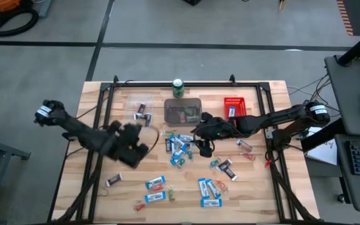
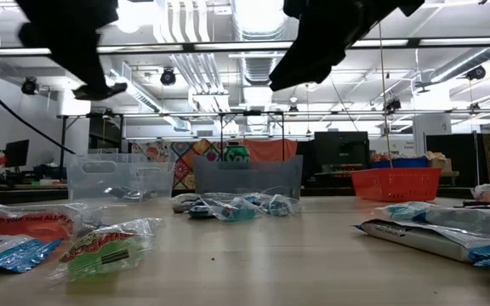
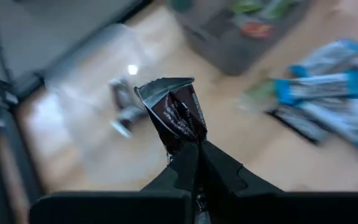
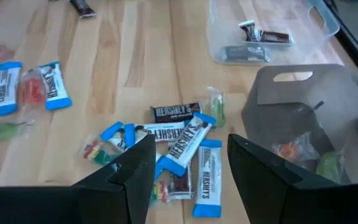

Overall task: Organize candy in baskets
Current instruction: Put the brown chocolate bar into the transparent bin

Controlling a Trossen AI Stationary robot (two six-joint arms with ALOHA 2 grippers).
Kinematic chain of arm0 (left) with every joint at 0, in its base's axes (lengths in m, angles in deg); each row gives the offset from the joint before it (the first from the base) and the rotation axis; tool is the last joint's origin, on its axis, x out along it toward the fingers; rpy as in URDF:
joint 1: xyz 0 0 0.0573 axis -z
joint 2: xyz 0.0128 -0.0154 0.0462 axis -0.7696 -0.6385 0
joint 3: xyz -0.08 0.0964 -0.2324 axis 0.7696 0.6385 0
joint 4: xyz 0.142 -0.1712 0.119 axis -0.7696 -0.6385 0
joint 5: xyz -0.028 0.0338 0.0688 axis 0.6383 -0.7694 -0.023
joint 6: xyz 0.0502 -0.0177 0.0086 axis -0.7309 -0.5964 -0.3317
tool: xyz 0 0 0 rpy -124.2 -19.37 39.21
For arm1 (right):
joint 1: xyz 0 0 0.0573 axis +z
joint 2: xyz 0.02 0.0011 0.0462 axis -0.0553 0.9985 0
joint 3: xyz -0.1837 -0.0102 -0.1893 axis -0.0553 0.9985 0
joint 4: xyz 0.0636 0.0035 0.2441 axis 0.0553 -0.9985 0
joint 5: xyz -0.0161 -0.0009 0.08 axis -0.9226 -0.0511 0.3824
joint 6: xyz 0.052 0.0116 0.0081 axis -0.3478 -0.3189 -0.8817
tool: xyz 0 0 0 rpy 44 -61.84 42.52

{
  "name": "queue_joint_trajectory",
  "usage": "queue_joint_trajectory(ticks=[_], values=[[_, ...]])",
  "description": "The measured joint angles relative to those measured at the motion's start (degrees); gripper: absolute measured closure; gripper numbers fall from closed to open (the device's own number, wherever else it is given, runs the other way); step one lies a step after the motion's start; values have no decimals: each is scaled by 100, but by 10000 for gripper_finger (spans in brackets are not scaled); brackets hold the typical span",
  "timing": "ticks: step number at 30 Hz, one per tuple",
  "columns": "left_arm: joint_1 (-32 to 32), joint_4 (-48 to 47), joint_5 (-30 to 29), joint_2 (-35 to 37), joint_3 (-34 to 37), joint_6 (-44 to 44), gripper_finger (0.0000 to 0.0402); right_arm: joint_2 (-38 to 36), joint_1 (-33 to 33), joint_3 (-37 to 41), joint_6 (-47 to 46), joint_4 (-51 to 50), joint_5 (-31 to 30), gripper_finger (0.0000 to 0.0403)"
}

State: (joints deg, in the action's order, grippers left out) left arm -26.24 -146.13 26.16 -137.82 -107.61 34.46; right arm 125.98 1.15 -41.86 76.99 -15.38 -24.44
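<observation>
The left tool (image 3: pixel 197 146) is pinching a dark bar (image 3: pixel 176 115) by one end of its wrapper, fingers pressed together on it, and is hanging above the desk (image 1: pixel 255 187) just beside the clear bin (image 1: pixel 141 112), on the side away from the can (image 1: pixel 178 88). Doing this step well probably means carrying the bar over the middle of the clear bin, lowering it below the rim, and only then releasing, since a bar held by its tip could swing and catch the wall.

The right tool (image 4: pixel 188 158) is standing spread and empty above the central heap of candy (image 4: pixel 185 140), near the grey bin (image 4: pixel 303 112), well placed for a blue-and-white bar (image 4: pixel 185 143).

Bins, taken from the can:
- Clear bin, to one side of the can: holding a few dark bars (image 4: pixel 263 34).
- Grey bin, directly in front of the can: holding small red and green pieces (image 4: pixel 303 155).
- Red bin (image 1: pixel 234 106), to the other side: something pale is lying inside; what it is cannot be told.

Most candy is lying loose on the desk.
</observation>
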Motion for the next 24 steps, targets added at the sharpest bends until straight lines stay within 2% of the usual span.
queue_joint_trajectory(ticks=[8, 14, 18, 24], values=[[-2148, 450, 254, 254, 4, -2652, 401, 20, 200, 8, -210, -241, -3, 211], [-3473, 1829, 1260, 146, 119, -4644, 401, 20, 299, 15, -210, -250, -2, 211], [-4072, 2322, 1577, 19, 344, -5162, 401, 20, 297, 29, -255, -276, -4, 211], [-4403, 2426, 1592, -259, 474, -5215, 401, 20, 297, 48, -312, -361, -6, 211]])
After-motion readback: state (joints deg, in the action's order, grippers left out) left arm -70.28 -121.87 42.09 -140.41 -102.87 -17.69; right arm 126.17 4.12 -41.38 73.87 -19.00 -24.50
